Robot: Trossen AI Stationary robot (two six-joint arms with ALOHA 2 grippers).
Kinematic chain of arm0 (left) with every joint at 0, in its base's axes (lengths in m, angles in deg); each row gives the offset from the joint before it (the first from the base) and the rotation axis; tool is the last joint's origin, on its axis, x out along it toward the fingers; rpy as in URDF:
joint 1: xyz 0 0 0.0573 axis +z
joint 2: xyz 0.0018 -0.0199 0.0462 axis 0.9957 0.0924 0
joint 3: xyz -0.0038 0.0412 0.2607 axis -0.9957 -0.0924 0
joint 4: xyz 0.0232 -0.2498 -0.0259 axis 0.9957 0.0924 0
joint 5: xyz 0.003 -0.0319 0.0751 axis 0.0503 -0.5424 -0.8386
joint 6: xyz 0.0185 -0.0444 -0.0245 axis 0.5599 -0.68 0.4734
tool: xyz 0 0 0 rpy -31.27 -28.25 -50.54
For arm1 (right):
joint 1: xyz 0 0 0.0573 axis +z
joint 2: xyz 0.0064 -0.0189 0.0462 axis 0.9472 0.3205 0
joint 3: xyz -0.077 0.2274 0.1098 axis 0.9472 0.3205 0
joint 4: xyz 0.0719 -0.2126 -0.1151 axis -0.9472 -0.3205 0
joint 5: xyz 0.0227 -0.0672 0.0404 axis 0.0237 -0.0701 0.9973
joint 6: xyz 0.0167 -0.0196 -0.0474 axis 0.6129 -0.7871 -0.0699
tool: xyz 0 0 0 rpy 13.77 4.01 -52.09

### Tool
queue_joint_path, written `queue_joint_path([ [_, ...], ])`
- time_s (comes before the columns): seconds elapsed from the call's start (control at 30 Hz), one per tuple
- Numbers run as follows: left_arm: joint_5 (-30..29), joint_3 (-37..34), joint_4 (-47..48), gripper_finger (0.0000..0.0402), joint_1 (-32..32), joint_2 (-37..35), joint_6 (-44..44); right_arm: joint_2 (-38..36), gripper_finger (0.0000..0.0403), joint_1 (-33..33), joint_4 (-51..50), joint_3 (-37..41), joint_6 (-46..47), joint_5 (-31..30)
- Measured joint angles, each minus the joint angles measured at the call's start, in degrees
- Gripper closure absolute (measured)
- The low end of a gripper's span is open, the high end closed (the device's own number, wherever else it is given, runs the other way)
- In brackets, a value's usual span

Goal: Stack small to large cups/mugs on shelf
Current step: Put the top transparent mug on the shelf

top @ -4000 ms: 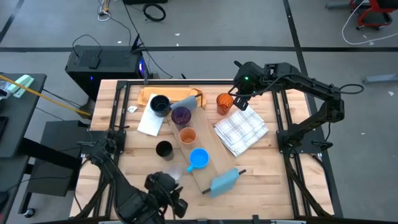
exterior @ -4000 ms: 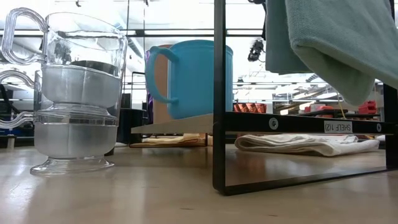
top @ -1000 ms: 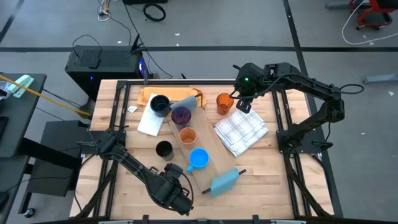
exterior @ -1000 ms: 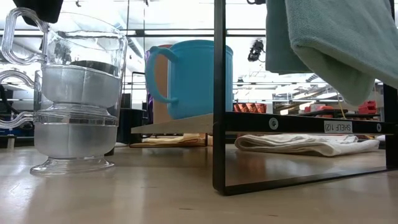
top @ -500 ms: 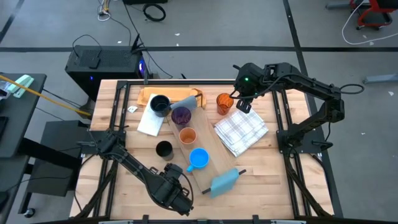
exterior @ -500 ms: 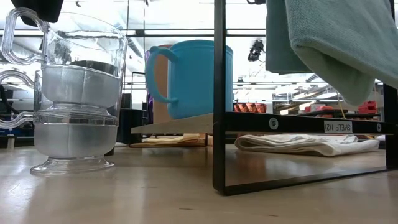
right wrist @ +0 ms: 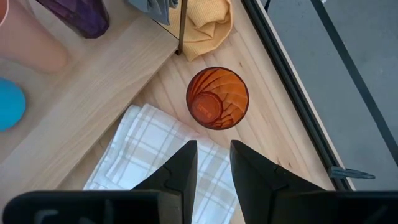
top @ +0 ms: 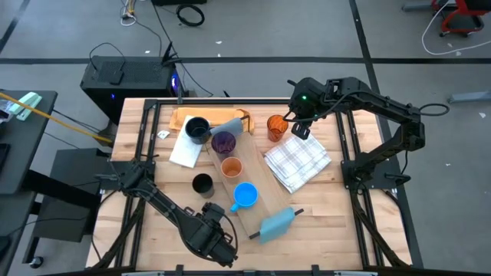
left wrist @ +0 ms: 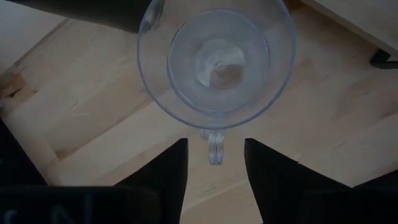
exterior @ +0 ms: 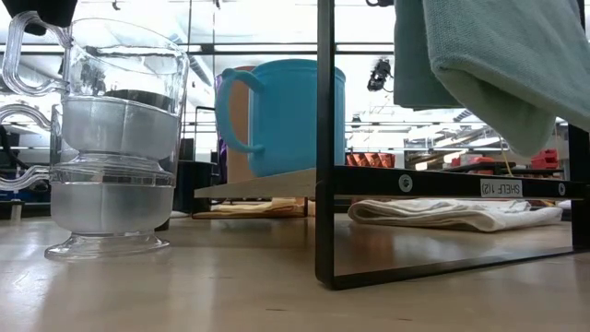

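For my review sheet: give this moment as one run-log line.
left pincer: part open, above clear glasses | right pincer: part open, above checked cloth | shelf: purple, orange, blue cups

A bright blue mug [top: 245,195], a pale orange cup [top: 231,168] and a purple tumbler [top: 223,142] stand on the pale wooden shelf [top: 259,184]. The ribbed cup [right wrist: 217,98] is deep orange; the cloth [top: 298,162] is white, checked grey.

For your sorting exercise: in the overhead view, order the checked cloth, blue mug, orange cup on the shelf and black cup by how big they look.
1. checked cloth, clearly largest.
2. blue mug.
3. orange cup and black cup look alike; I will not rank them.
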State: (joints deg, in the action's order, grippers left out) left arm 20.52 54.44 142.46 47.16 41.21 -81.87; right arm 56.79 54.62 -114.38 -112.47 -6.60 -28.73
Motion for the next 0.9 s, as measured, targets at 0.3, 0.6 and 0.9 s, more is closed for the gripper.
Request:
queue_joint_path([
  [0.3,0.37,0.05,-1.14,0.0253,0.02,0.85,0.04,0.0,0.03,0.0,0.0,0.0,0.0,0.0],
  [0.6,0.39,0.05,-1.09,0.0262,0.02,1.68,0.61,0.0,0.03,0.0,0.0,0.0,0.02,0.0],
  [0.9,0.37,0.05,0.26,0.0326,0.02,1.73,0.61,0.0,0.03,0.0,0.0,0.0,0.02,0.0],
])
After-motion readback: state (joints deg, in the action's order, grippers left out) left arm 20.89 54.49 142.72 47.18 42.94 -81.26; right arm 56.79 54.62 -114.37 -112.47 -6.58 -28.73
